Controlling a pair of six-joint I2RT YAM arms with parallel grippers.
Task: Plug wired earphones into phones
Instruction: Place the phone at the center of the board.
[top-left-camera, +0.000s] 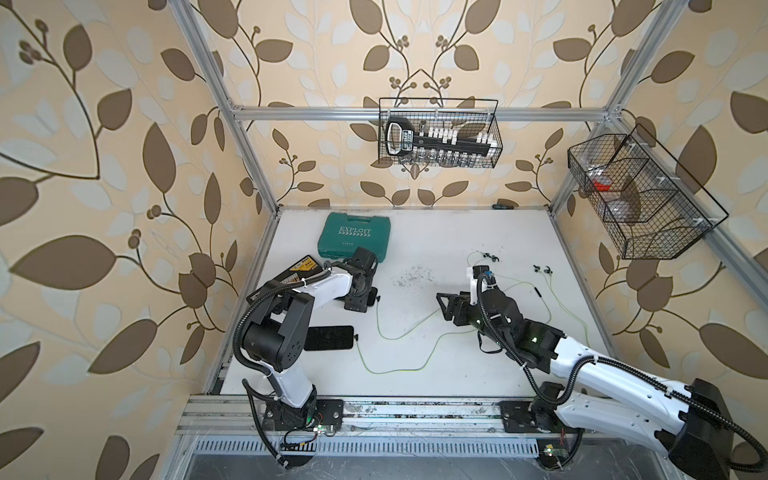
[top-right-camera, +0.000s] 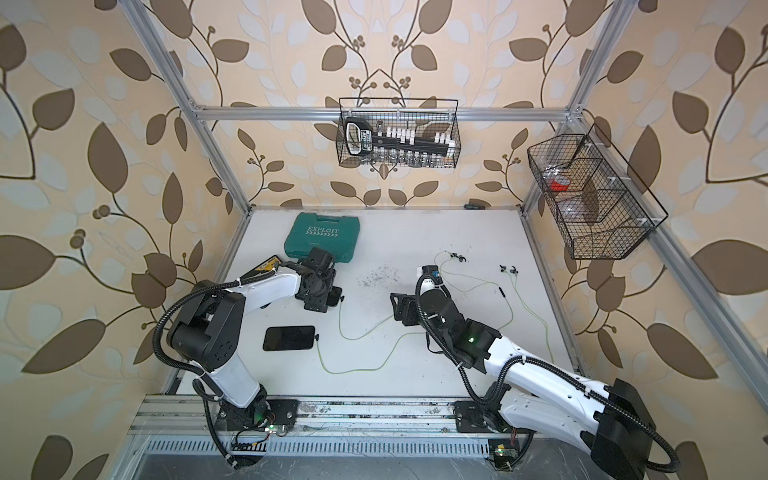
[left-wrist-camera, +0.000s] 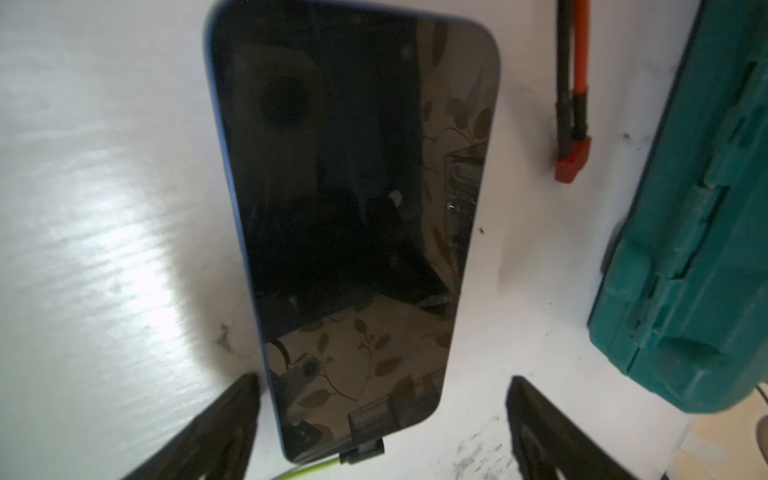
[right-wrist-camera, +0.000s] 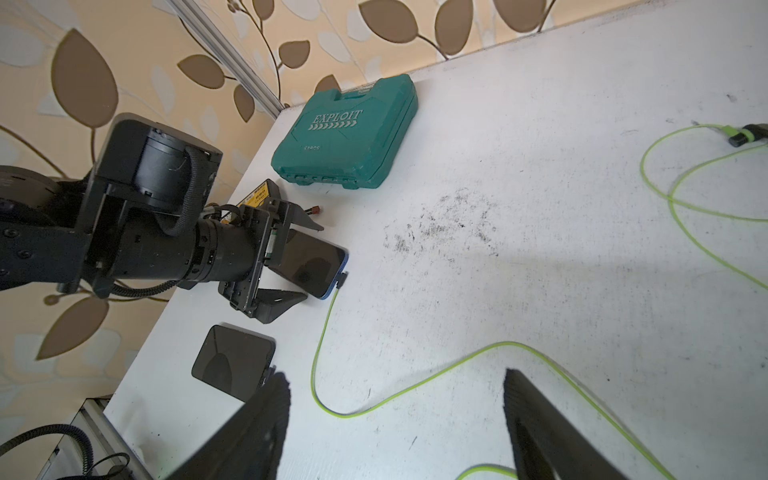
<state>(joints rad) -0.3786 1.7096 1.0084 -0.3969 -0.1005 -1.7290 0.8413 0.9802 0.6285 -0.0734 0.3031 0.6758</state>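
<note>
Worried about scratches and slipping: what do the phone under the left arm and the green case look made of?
Flat black smartphone: glossy glass-like front, mirroring the wallpaper; its blue rim could be plastic or metal. Teal hard-shell tool case: moulded plastic, matte, with raised lettering and ribbed latches.

A teal case (top-left-camera: 354, 235) marked EXPLOIT lies on the white table (top-left-camera: 436, 374) near its far left corner. A black wire basket (top-left-camera: 439, 133) hangs on the rear frame bar, upper centre in both top views, holding a black rack of white bits (top-left-camera: 446, 139). A second wire basket (top-right-camera: 594, 195) hangs at the right. In the left wrist view a red-and-black wire (left-wrist-camera: 572, 95) lies beside the case.
</note>
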